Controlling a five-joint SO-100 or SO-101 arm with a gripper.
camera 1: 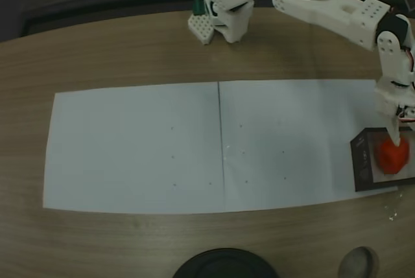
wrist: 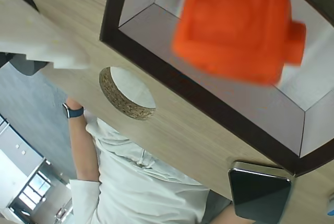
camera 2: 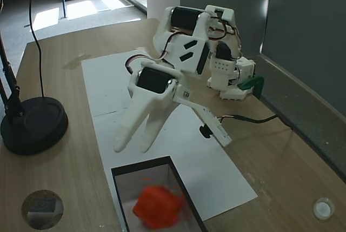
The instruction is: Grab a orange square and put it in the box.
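Wood-grain tabletop (camera 1: pixel 130 51) carries your white paper sheets (camera 1: pixel 136 145), laid side by side across the middle in a fixed view. Moving right across that view, you pass the arm's white base (camera 1: pixel 224 12) at the far edge, then the arm reaching out to the right edge, where the box (camera 1: pixel 360 159) sits on the corner of the paper. Your fingers (camera 2: pixel 131 146) hang spread apart just above the box's far rim, grasping nothing. The orange square (camera 2: pixel 158 206) is below them, inside the box; it looks blurred in the wrist view (wrist: pixel 237 25), so you cannot tell whether it has settled on the pale floor. At the near edge of the tabletop you have a round black stand (camera 2: pixel 32 124) and a round cable hole (camera 1: pixel 358 264). Through the wrist view you see a person (wrist: pixel 141 182) in a pale shirt beyond the table edge.
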